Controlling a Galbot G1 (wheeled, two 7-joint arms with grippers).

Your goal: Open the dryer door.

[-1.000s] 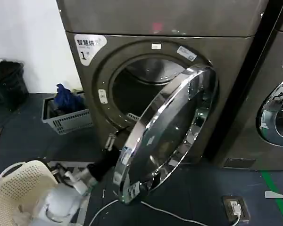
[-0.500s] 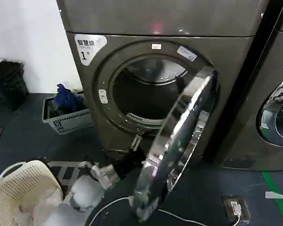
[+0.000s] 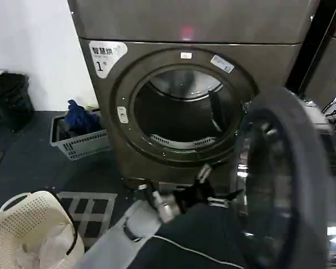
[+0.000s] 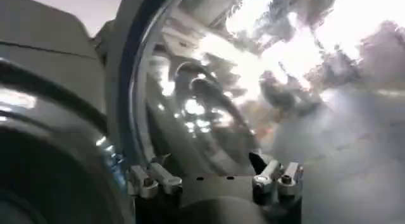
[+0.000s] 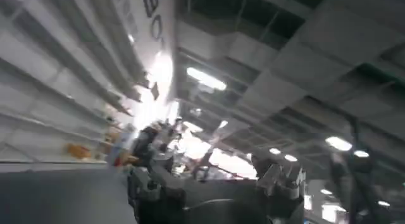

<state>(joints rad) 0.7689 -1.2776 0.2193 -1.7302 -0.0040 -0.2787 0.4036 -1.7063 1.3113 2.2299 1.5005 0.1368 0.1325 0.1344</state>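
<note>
One dryer door (image 3: 285, 185) is swung wide open, grey inner face shown; the left gripper (image 3: 204, 193), jaws parted, is beside its rim.

The dryer door (image 3: 288, 185) has swung much further out: a second ago its chrome front half covered the drum opening (image 3: 182, 109), now it stands wide to the right with its grey inner face showing and the whole drum in sight. The left gripper (image 3: 204, 174) has come across from low on the left to just below the opening, its arm now filling the foreground.
</note>
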